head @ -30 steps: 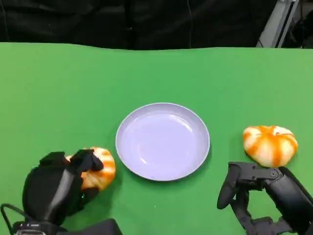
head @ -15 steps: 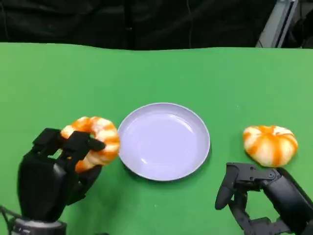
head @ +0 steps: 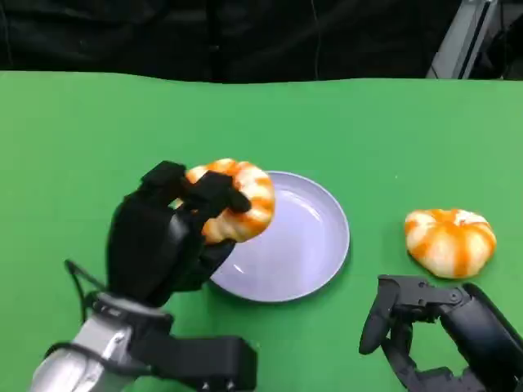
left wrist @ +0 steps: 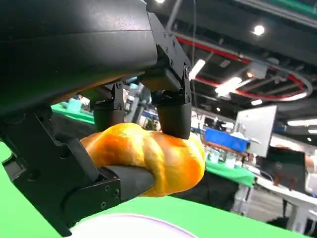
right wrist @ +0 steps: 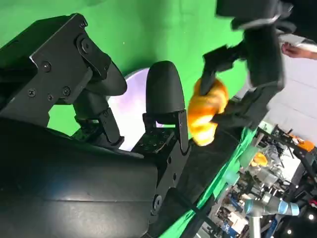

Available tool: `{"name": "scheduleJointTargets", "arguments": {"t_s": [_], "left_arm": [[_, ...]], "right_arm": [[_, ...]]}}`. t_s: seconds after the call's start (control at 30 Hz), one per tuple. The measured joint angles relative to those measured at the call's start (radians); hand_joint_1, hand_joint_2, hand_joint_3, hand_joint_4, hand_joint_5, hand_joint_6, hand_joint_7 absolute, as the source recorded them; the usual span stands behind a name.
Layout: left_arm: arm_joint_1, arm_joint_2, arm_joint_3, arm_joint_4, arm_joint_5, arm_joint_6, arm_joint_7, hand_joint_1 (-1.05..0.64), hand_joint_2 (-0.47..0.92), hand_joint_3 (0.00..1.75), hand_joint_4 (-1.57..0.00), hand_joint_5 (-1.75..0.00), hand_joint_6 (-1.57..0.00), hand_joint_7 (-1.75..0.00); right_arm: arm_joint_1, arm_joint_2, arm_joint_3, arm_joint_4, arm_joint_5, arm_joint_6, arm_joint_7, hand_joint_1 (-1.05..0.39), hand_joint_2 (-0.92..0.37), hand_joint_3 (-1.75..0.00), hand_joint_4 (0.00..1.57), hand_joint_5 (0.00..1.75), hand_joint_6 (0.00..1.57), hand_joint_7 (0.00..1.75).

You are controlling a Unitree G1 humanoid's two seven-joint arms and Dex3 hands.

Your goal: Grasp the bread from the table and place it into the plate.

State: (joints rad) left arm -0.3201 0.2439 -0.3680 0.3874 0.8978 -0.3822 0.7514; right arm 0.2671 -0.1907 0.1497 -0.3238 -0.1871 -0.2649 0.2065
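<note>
In the head view, the left hand (head: 167,237) grips a bread roll (head: 233,198), orange and white, with its fingers (head: 214,194) wrapped over the top. The roll is lifted off the green table (head: 82,139) and sits over the left edge of the lilac plate (head: 306,237); the hand and roll hide that side of the plate's rim. A second roll (head: 450,241) lies on the table to the right of the plate, apart from it. The right hand (head: 425,322) is low at the corner, near the second roll but not touching it, with its fingers nearly closed and nothing in them; much of it is cut off by the picture's edge.

In the left wrist view, the left hand (left wrist: 106,148) is clamped on the roll (left wrist: 148,158), with fingers (left wrist: 173,116) pressing down on it and one curled under it. A pale sliver of the plate (left wrist: 129,225) shows beneath, mostly cut off. The room behind is a blur of lights and benches.

In the right wrist view, the right hand (right wrist: 119,106) has its fingers (right wrist: 163,91) nearly closed and empty. Past them part of the plate (right wrist: 131,109) shows, largely hidden by the fingers. Farther off, the left hand (right wrist: 247,54) holds the roll (right wrist: 208,111); that hand is blurred and its outline is hard to make out.
</note>
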Motion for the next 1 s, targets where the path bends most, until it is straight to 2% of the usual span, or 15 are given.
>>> {"name": "scheduleJointTargets", "arguments": {"t_s": [0.1, 0.13, 0.2, 0.23, 0.27, 0.3, 0.33, 0.37, 0.4, 0.43, 0.6, 0.63, 0.87, 0.93, 1.0], "left_arm": [[-0.051, -0.019, -0.02, 0.057, -0.003, 0.0, -0.014, -0.19, 0.4, 1.29, -0.86, -1.75, -0.77, -1.57], [-0.063, -0.022, -0.023, 0.062, -0.01, 0.005, -0.041, -0.19, 0.48, 1.14, -0.82, -1.61, -0.77, -1.35], [-0.072, -0.028, -0.024, 0.047, -0.046, 0.041, -0.146, -0.22, 0.74, 0.57, -0.73, -1.27, -0.79, -0.8], [-0.071, -0.028, -0.024, 0.028, -0.067, 0.069, -0.22, -0.22, 0.78, 0.48, -0.73, -1.24, -0.8, -0.73], [-0.07, -0.029, -0.024, 0.01, -0.086, 0.094, -0.284, -0.26, 0.84, 0.29, -0.51, -0.91, -0.63, -0.44], [-0.069, -0.028, -0.024, -0.009, -0.097, 0.111, -0.337, -0.3, 0.88, 0.19, -0.43, -0.71, -0.56, -0.29], [-0.069, -0.025, -0.025, -0.027, -0.109, 0.123, -0.389, -0.4, 0.9, 0.14, -0.28, -0.54, -0.43, -0.14], [-0.068, -0.018, -0.028, -0.044, -0.114, 0.135, -0.439, -0.47, 0.91, 0.14, -0.2, -0.47, -0.37, -0.08], [-0.068, -0.009, -0.033, -0.061, -0.117, 0.146, -0.487, -0.56, 0.92, 0.15, -0.08, -0.43, -0.29, -0.04], [-0.066, -0.002, -0.036, -0.074, -0.119, 0.158, -0.53, -0.6, 0.92, 0.16, -0.04, -0.4, -0.25, -0.02], [-0.047, 0.007, -0.037, -0.131, -0.153, 0.209, -0.672, -0.79, 0.92, 0.27, 0.0, -0.05, -0.07, -0.01], [-0.043, 0.007, -0.037, -0.142, -0.155, 0.224, -0.7, -0.81, 0.92, 0.29, 0.0, -0.03, -0.06, -0.01], [-0.023, 0.017, -0.036, -0.199, -0.162, 0.299, -0.808, -0.9, 0.92, 0.35, 0.0, 0.0, 0.0, 0.0], [-0.001, 0.029, -0.026, -0.23, -0.178, 0.293, -0.813, -0.85, 0.92, 0.38, -0.02, -0.01, -0.03, -0.01], [0.042, 0.051, 0.005, -0.288, -0.225, 0.266, -0.815, -0.76, 0.92, 0.37, -0.12, -0.07, -0.12, -0.06]], "right_arm": [[0.005, 0.001, 0.002, -0.009, 0.0, 0.008, 0.0, 0.13, -0.33, -1.4, 0.87, 1.67, 0.79, 1.33], [0.008, 0.001, 0.003, -0.011, 0.0, 0.011, 0.0, 0.13, -0.32, -1.4, 0.87, 1.67, 0.79, 1.33], [0.013, 0.001, 0.004, -0.013, 0.0, 0.014, 0.0, 0.13, -0.32, -1.41, 0.87, 1.66, 0.79, 1.33], [0.015, 0.001, 0.004, -0.013, 0.0, 0.014, 0.0, 0.13, -0.32, -1.41, 0.87, 1.66, 0.79, 1.33], [0.015, 0.001, 0.005, -0.014, 0.0, 0.014, 0.0, 0.12, -0.31, -1.4, 0.88, 1.65, 0.79, 1.33], [0.015, 0.001, 0.005, -0.014, 0.0, 0.014, 0.0, 0.12, -0.31, -1.4, 0.87, 1.65, 0.79, 1.33], [0.015, 0.001, 0.005, -0.013, 0.001, 0.012, 0.0, 0.12, -0.32, -1.4, 0.88, 1.65, 0.79, 1.33], [0.015, 0.0, 0.004, -0.013, 0.001, 0.01, 0.0, 0.12, -0.32, -1.4, 0.88, 1.66, 0.79, 1.33], [0.016, 0.0, 0.004, -0.013, 0.003, 0.01, 0.0, 0.12, -0.33, -1.4, 0.88, 1.66, 0.79, 1.34], [0.017, 0.001, 0.004, -0.013, 0.006, 0.01, 0.0, 0.12, -0.33, -1.4, 0.88, 1.66, 0.79, 1.34], [0.029, 0.001, 0.006, -0.022, 0.006, 0.012, 0.001, 0.14, -0.32, -1.4, 0.87, 1.66, 0.79, 1.35], [0.033, 0.001, 0.009, -0.031, 0.003, 0.015, 0.001, 0.13, -0.32, -1.4, 0.86, 1.66, 0.79, 1.34], [0.038, 0.001, 0.025, -0.052, -0.019, 0.018, 0.0, 0.12, -0.31, -1.39, 0.85, 1.64, 0.8, 1.32], [0.038, 0.001, 0.025, -0.053, -0.018, 0.018, 0.0, 0.12, -0.3, -1.39, 0.85, 1.64, 0.81, 1.33], [0.04, 0.001, 0.026, -0.058, -0.018, 0.019, 0.0, 0.13, -0.3, -1.4, 0.86, 1.64, 0.81, 1.33]]}}
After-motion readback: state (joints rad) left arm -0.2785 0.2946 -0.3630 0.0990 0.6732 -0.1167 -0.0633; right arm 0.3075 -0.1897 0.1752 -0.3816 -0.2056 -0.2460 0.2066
